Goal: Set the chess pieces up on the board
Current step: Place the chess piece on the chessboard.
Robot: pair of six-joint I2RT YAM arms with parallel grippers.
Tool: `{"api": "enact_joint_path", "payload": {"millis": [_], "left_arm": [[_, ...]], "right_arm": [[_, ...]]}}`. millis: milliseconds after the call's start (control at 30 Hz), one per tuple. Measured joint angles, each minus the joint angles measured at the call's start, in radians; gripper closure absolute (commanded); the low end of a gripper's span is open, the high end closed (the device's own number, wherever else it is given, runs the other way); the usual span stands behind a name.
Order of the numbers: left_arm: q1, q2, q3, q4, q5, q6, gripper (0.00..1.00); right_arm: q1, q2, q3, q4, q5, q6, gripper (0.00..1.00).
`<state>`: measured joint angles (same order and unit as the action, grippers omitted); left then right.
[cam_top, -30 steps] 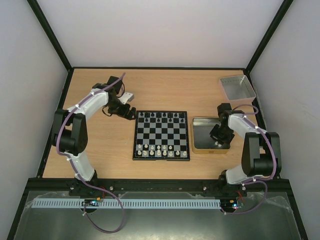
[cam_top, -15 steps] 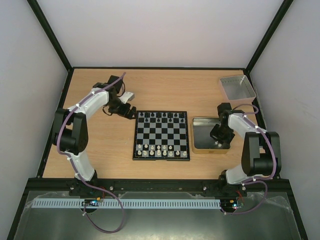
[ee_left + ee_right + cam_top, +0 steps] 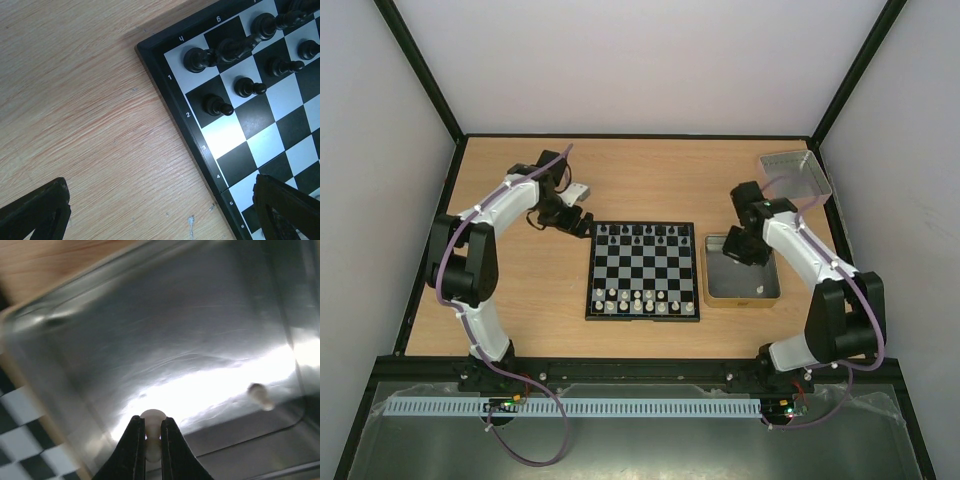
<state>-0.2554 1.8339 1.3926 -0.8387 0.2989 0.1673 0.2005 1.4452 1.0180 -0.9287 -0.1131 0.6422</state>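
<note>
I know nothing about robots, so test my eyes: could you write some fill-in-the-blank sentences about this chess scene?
The right gripper pinches a ___ chess piece above the tray.
Exactly ___ other piece lies loose in the tray.
The left gripper, jaws ___, hovers at the board's edge.
Missing: white; one; open.

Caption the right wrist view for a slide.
Right gripper pinching a cream-white chess piece over the shiny tray, where a second piece lies.

Shiny metal tray (image 3: 200,330), grained wood table (image 3: 75,110); the black pieces (image 3: 217,105) look glossy, the cream piece (image 3: 152,417) smooth.
</note>
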Motion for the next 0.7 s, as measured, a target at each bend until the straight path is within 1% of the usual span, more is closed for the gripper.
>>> {"api": "enact_joint_path", "payload": {"millis": [100, 233, 367, 567, 700], "left_arm": [[-0.003, 0.0, 0.002, -0.001, 0.0, 0.001, 0.01], [-0.003, 0.0, 0.002, -0.001, 0.0, 0.001, 0.01], [-0.003, 0.0, 0.002, 0.0, -0.001, 0.001, 0.01], [-0.003, 0.0, 0.002, 0.0, -0.005, 0.0, 0.01], [-0.003, 0.0, 0.001, 0.0, -0.009, 0.0, 0.01]], "right_arm": [[0.117, 0.003, 0.083, -0.046, 0.01, -0.015, 0.96], [0.272, 0.023, 0.149, -0.093, -0.015, -0.031, 0.96], [0.379, 0.07, 0.183, -0.126, -0.039, -0.036, 0.96], [0.475, 0.153, 0.201, -0.126, -0.058, -0.037, 0.96], [0.502, 0.184, 0.201, -0.114, -0.072, -0.041, 0.96]]}}
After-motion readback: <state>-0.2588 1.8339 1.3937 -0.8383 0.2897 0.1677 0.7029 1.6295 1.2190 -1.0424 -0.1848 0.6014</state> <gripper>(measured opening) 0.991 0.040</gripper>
